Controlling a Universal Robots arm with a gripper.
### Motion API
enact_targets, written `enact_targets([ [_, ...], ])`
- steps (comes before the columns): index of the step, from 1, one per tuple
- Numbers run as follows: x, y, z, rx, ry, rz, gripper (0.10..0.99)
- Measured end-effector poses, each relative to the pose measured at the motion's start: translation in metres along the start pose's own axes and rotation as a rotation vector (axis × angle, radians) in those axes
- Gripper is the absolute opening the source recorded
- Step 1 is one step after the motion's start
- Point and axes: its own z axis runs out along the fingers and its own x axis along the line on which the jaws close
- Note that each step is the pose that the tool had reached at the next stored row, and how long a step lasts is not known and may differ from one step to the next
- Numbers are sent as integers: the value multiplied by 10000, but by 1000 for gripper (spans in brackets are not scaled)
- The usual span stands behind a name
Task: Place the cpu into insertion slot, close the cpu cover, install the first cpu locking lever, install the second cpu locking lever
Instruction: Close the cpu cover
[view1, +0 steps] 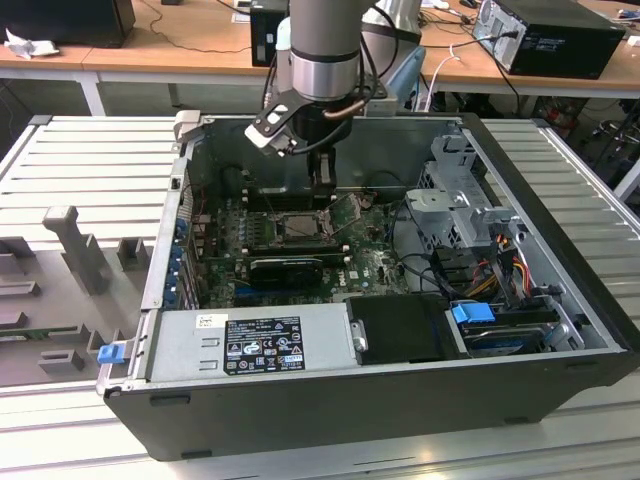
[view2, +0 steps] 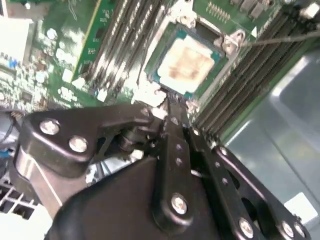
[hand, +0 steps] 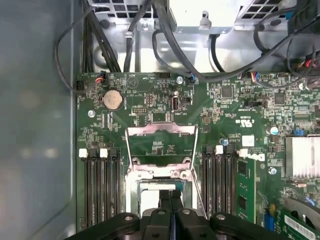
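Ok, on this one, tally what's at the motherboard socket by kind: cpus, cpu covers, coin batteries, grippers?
cpu: 1
cpu cover: 1
coin battery: 1
gripper: 1
Total: 4

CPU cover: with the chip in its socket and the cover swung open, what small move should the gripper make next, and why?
Probably push the cpu cover over so that it swings down. The cpu already lies in the insertion slot, the cover's frame is folded back off it, and the gripper, shut, hovers at the slot's edge.
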Motion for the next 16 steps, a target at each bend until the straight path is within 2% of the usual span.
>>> enact_targets([
  [3,0,7,-24,-2,4,-1,106],
  [5,1,94,-23,35,0,-1,106],
  [6,1,110,-27,42,-4,-1,106],
  [7,1,114,-38,44,-2,-2,106],
  [9,0,118,-113,44,-1,0,106],
  [11,0,121,-115,43,2,-2,106],
  [12,0,153,-115,45,-1,-1,106],
  [14,3,302,-109,61,-2,-1,106],
  [16,4,338,-113,66,0,-2,106],
])
